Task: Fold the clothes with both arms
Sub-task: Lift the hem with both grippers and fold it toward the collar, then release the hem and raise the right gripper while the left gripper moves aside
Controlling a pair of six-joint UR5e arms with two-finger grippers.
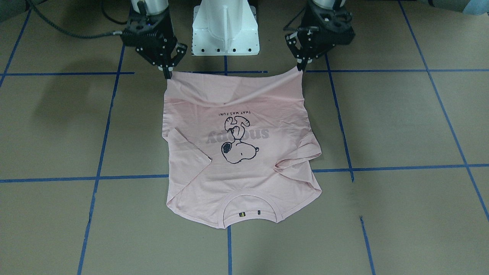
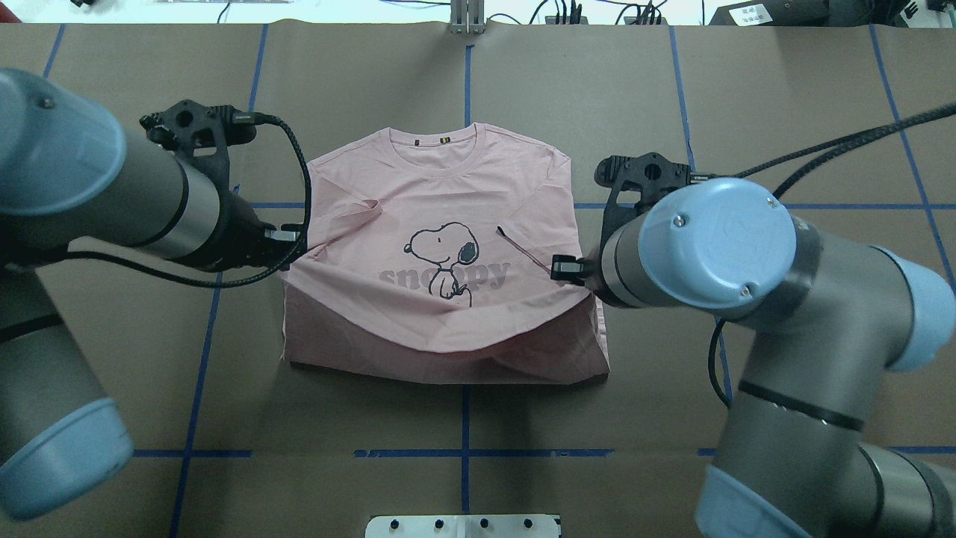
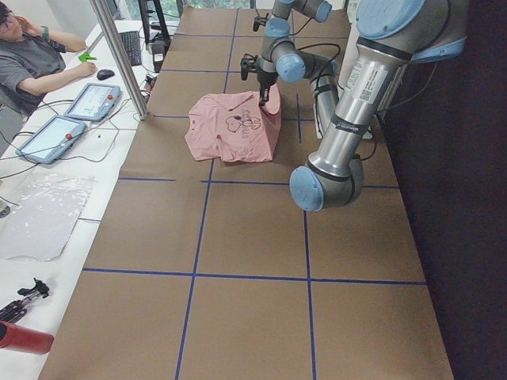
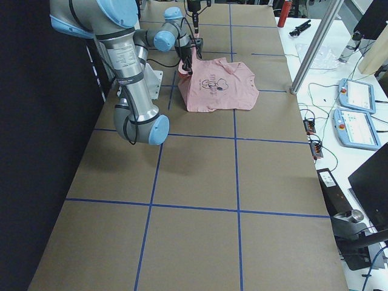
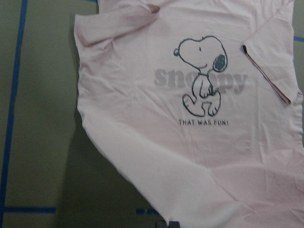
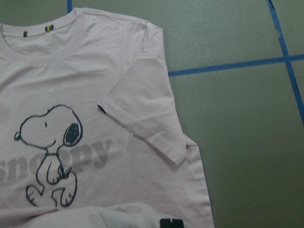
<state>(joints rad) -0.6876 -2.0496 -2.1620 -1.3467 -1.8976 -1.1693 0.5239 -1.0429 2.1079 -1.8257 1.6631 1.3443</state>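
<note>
Brown desk [image 1: 401, 122] | I see left pincer [image 1: 300, 68] and right pincer [image 1: 167, 74] each pinching a T-shirt [image 1: 244, 172] hem corner, hem raised.

A table covered in brown paper [image 2: 597, 97] was marked into squares by blue tape lines [image 2: 464, 418]. In the exterior left view a white bench [image 3: 95, 170] ran along the table's side opposite the robot, and an aluminium post [image 3: 119, 55] rose where the two met. A person [image 3: 32, 63] sat at the bench, one hand just beside a black mouse [image 3: 104, 74], with a keyboard [image 3: 131, 47] beyond. One blue-edged tablet [image 3: 93, 101] and a second tablet [image 3: 49, 138] lay there among thin cables. Nearer that camera lay a clear plastic sheet [image 3: 43, 218], a small black tripod [image 3: 24, 297] and a red cylinder [image 3: 24, 338].
</note>
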